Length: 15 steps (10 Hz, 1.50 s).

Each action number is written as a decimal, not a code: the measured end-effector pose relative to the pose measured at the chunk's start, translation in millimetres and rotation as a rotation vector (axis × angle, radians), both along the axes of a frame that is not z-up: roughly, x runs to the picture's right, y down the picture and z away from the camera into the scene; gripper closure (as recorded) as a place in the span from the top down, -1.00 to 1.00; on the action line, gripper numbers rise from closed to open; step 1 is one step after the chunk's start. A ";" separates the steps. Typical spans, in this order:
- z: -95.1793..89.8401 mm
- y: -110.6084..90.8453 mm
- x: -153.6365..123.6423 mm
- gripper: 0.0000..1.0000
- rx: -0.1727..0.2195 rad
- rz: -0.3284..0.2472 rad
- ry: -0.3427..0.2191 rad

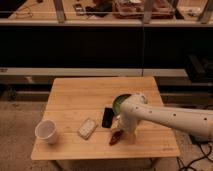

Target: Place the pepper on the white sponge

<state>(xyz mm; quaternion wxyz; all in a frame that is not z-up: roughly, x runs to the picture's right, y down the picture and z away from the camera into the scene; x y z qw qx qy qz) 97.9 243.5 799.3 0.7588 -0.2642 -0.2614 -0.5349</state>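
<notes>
Gripper [120,130] down at pepper [115,137] on wooden table [75,95], hold impossible to tell; best pinched mid-body, lifted clear, laid flat on white sponge [87,128].

Nothing legible anywhere: no readable lettering on the paper cup [46,131], white sponge [87,128], black block [107,117] or robot arm [170,117]. Gripper [119,131] at lower centre of the frame, right at the pepper [115,137], low over the table [75,97].
</notes>
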 end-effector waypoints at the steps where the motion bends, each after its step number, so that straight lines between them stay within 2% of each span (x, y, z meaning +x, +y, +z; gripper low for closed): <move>1: 2.8 1.4 -2.6 0.05 -0.004 0.002 -0.004; 2: 4.0 2.4 -3.9 -0.09 -0.007 0.004 -0.008; 5: 6.7 3.4 -10.1 -0.71 -0.019 -0.006 -0.039; 6: 7.0 3.7 -11.8 -0.77 -0.024 -0.012 -0.048; 8: 5.5 1.9 -15.4 -0.78 -0.030 -0.018 -0.065; 10: -5.6 -9.5 -17.6 -0.78 -0.018 -0.015 -0.094; 13: -34.2 -44.6 -35.1 -0.78 0.045 -0.024 -0.175; 15: -42.1 -62.7 -64.9 -0.78 0.054 -0.029 -0.246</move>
